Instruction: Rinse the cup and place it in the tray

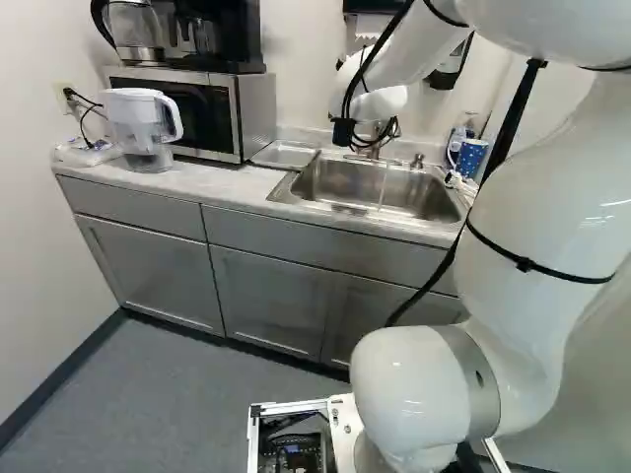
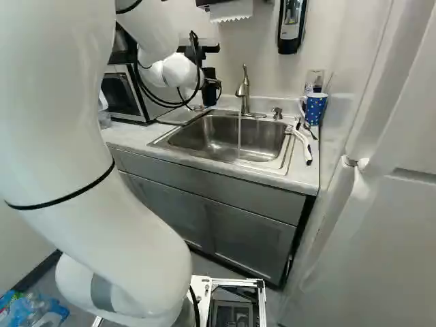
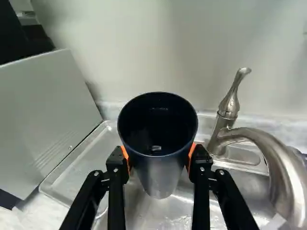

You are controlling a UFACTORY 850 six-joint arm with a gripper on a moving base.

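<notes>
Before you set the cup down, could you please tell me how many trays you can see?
1: the metal tray, between the microwave and the sink. The arm may hide others.

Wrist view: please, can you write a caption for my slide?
A dark cup held between orange-padded fingers, tray on one side, faucet on the other.

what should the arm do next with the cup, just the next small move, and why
Probably ease the cup sideways under the stream: the faucet is running, and the gripper holds the cup mouth up, between tray and faucet, clear of the water. Whether it is already rinsed, I cannot tell.
</notes>
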